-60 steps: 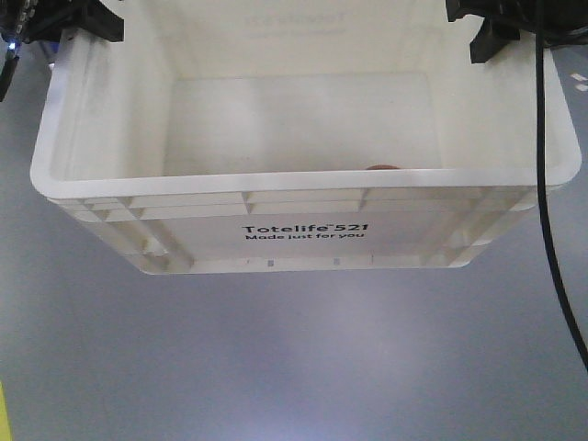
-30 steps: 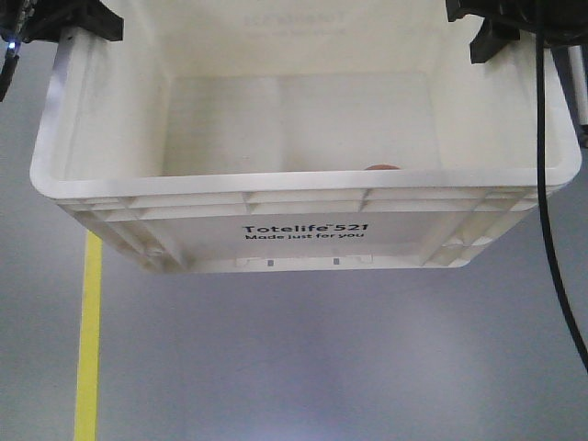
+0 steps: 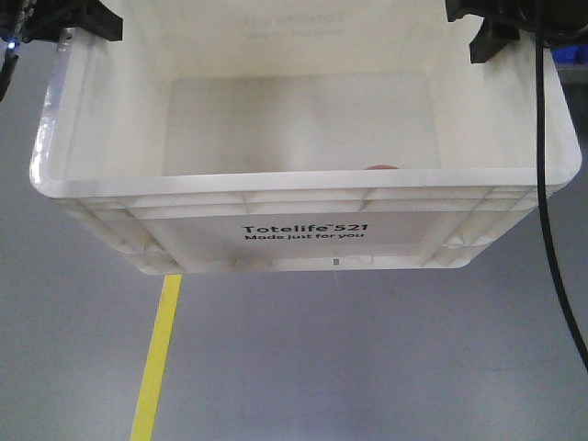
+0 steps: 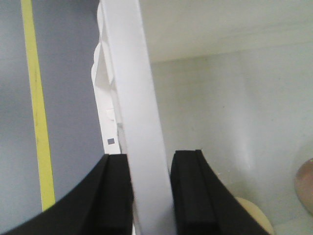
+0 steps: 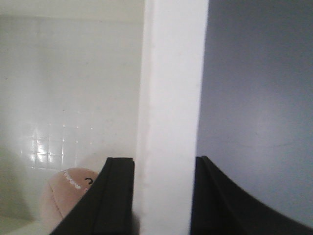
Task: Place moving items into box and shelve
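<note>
The white box (image 3: 303, 188), printed "Totelife 521", hangs above the grey floor, carried by both arms. My left gripper (image 3: 69, 23) is shut on its left rim (image 4: 132, 88), one finger outside the wall and one inside. On the opposite side my right gripper (image 3: 491, 23) is shut on the right rim (image 5: 171, 73) in the same way. Inside the box lie the moving items: a pale cream ball (image 4: 257, 218) and a pinkish-brown ball (image 5: 66, 198). Only a sliver of the pinkish-brown ball (image 3: 381, 166) shows over the front rim.
A yellow line (image 3: 158, 354) runs along the grey floor under the box, also seen as the yellow line (image 4: 36, 107) outside the left wall. A black cable (image 3: 551, 230) hangs down past the box's right side.
The yellow floor line has slid from the left edge of the front view towards the middle. The box and both grippers keep the same place in the view.
</note>
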Tool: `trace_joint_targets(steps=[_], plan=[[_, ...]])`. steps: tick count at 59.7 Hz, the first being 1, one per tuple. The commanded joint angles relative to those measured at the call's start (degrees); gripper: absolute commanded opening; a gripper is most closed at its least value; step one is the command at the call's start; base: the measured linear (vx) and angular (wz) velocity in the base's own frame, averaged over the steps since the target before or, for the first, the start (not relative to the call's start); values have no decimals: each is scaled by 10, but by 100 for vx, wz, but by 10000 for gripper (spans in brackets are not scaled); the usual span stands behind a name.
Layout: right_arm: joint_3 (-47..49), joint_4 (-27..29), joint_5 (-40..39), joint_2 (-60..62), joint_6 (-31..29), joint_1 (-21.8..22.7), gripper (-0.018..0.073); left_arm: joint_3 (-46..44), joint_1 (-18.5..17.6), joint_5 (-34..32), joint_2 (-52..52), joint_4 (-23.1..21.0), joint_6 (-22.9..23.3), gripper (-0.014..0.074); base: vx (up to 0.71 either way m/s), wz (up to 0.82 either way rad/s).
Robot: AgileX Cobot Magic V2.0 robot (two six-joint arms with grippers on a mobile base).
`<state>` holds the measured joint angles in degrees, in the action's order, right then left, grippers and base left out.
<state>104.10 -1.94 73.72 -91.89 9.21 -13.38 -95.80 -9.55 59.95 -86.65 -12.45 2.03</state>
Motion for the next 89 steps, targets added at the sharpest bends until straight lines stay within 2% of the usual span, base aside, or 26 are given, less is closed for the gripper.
trace_joint_targets(steps=[1, 36, 89], plan=[[24, -37, -4, 34, -7, 8, -5, -24, 4, -68, 31, 18, -5, 0, 33, 40], [24, -37, -4, 34, -7, 8, -5, -24, 4, -68, 31, 18, -5, 0, 44, 30], [24, -38, -4, 34, -7, 8, -5, -24, 4, -68, 31, 18, -5, 0, 57, 18]])
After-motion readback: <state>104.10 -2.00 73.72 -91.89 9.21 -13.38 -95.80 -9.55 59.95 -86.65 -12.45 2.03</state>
